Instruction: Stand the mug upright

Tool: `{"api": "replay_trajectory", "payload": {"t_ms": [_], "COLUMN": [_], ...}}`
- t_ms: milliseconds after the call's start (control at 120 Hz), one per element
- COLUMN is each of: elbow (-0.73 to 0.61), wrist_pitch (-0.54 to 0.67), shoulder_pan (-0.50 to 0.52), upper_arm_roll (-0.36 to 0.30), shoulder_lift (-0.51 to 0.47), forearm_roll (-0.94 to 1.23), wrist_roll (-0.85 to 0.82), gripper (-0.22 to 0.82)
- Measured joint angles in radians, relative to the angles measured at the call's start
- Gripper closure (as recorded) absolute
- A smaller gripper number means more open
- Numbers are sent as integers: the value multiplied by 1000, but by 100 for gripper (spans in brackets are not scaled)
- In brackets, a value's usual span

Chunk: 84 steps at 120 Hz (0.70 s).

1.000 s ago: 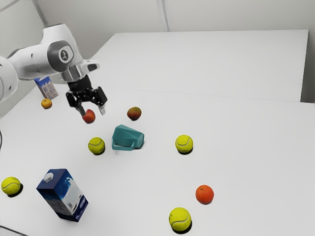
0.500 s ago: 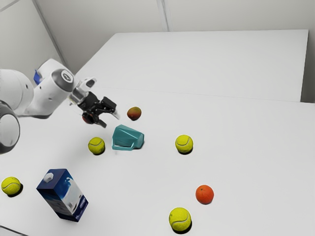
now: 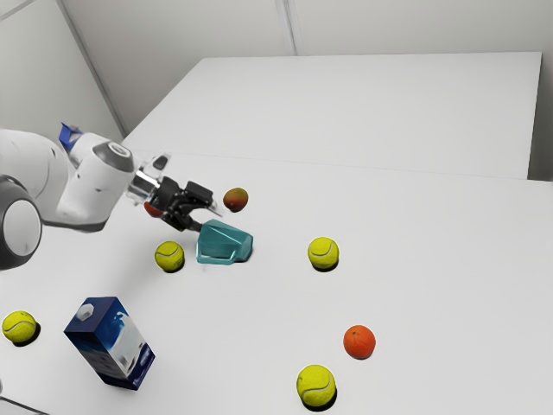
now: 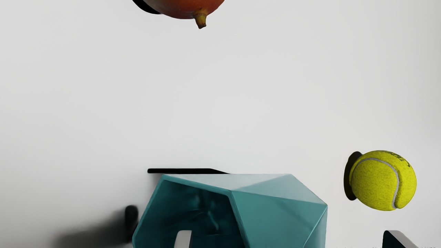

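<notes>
The mug (image 3: 226,243) lies on its side, well inside the edges of the bench (image 3: 432,259). We hold the gripper (image 3: 209,220) wide open, spanning mouth to base, probably to straddle it before righting.

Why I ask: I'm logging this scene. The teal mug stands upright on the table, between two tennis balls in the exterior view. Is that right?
Not quite: the mug lies on its side, as the exterior view shows. It is indeed teal and on the table, between two tennis balls in that view.
</notes>
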Motion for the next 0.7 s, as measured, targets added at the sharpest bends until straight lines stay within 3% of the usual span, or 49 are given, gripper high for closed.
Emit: {"api": "replay_trajectory", "payload": {"t_ms": [408, 700], "elbow": [-37, -37], "wrist_pitch": [-18, -22], "shoulder_pan": [-11, -16], "upper_arm_roll": [0, -1], "shoulder_lift": [14, 11], "forearm_roll": [-97, -109], "wrist_roll": [88, 123], "gripper": [1, 33]}}
